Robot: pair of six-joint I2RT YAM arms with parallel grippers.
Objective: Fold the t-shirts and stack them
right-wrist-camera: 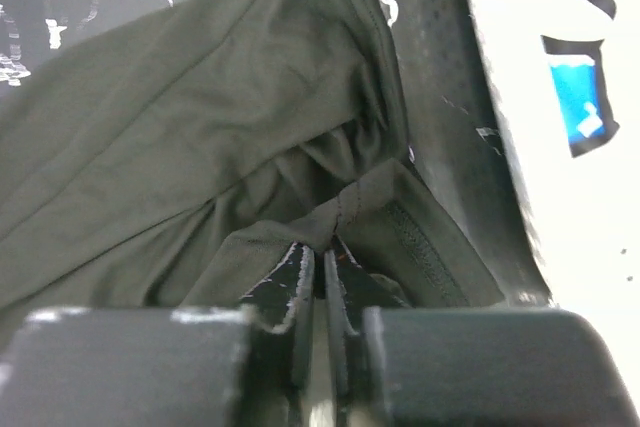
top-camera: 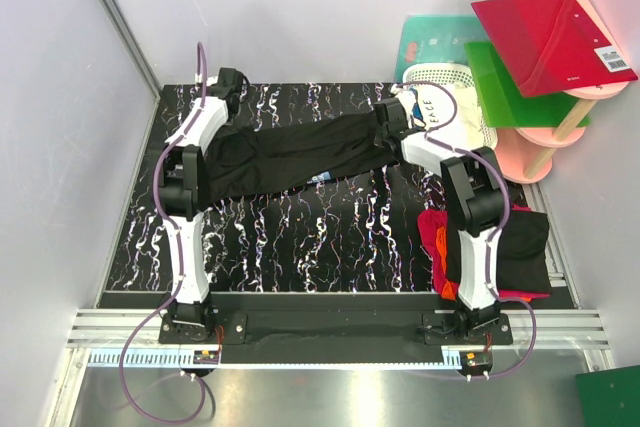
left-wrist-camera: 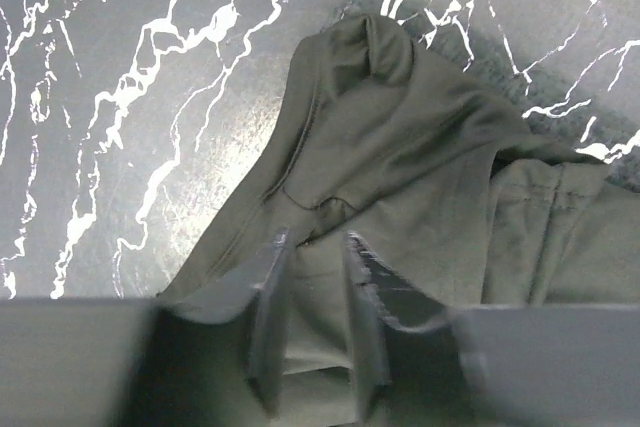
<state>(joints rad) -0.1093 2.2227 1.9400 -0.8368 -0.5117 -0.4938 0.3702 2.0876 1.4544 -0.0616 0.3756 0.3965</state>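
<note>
Black t-shirt (top-camera: 300, 152) across marbled table (top-camera: 330, 237)

Shirt pile (top-camera: 525, 242) — partly behind right arm (top-camera: 470, 197)

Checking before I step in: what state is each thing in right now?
black shirt: stretched long across the table, right end pinched.
left hand: open at the shirt's left end.
right hand: shut on the shirt's hem.
pile of shirts: stacked at the near right.
</note>
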